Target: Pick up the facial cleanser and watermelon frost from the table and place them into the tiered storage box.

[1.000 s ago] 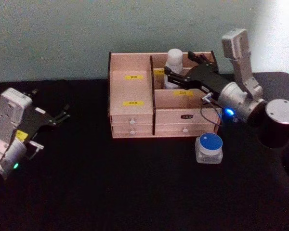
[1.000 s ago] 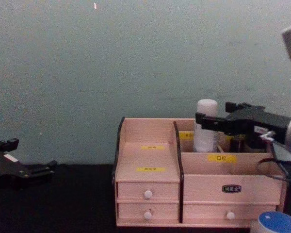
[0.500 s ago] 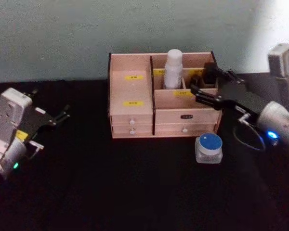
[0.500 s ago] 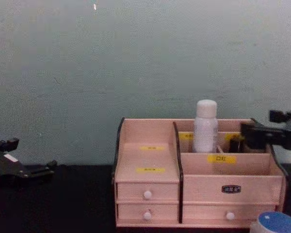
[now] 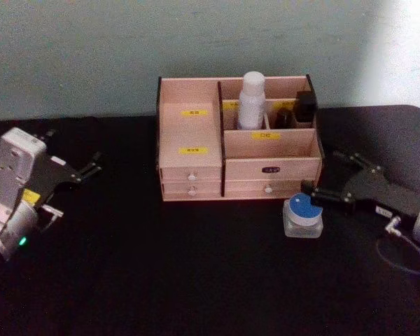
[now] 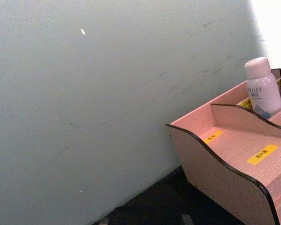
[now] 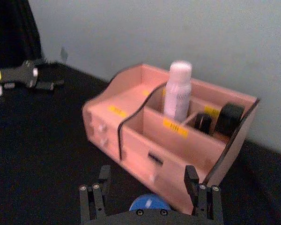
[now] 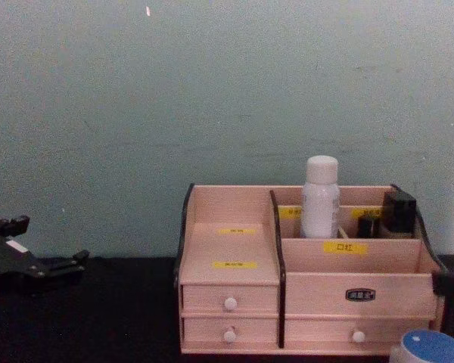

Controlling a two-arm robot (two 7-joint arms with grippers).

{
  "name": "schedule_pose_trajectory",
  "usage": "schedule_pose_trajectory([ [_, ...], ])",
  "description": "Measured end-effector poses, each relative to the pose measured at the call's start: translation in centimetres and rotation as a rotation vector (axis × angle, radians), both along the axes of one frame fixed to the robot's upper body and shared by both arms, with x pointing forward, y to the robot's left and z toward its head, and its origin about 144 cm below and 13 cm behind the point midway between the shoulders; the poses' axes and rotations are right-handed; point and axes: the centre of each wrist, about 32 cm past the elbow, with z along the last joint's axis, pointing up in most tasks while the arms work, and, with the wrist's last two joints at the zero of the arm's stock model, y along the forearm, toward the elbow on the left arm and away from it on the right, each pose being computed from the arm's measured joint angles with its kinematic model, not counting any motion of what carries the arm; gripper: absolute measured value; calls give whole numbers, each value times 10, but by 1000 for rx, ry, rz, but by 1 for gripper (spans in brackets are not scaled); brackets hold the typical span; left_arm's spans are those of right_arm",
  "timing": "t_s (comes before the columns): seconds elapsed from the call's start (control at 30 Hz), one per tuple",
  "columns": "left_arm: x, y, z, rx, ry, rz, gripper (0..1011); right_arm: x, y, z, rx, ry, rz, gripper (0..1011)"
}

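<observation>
The white facial cleanser stands upright in a back compartment of the tiered storage box, free of any gripper; it also shows in the chest view and the right wrist view. On the black table just in front of the box's right corner sits the watermelon frost, a clear jar with a blue lid. My right gripper hovers open just right of the jar, apart from it. In the right wrist view the blue lid lies between the spread fingers. My left gripper rests open at the far left.
Small black bottles stand in the box's back right compartment beside the cleanser. Drawers with white knobs face me. A pale wall rises close behind the box. Black tabletop stretches in front and to the left.
My right gripper moved away from the cleanser, drew back out of the box and came down to the table beside the blue-lidded jar. The left arm stayed still.
</observation>
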Motion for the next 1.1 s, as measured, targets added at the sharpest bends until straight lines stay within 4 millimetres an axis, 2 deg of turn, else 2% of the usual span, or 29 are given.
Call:
schedule_pose_trajectory([
  [0.27, 0, 0, 0, 0, 0, 0, 1001, -9, -2, -11, -32, 90, -16, 1003],
  [0.73, 0, 0, 0, 0, 0, 0, 1001, 6, 5, -25, -100, 153, -31, 1002],
  [1.1, 0, 0, 0, 0, 0, 0, 1001, 9, 7, -30, -109, 178, -29, 1002],
])
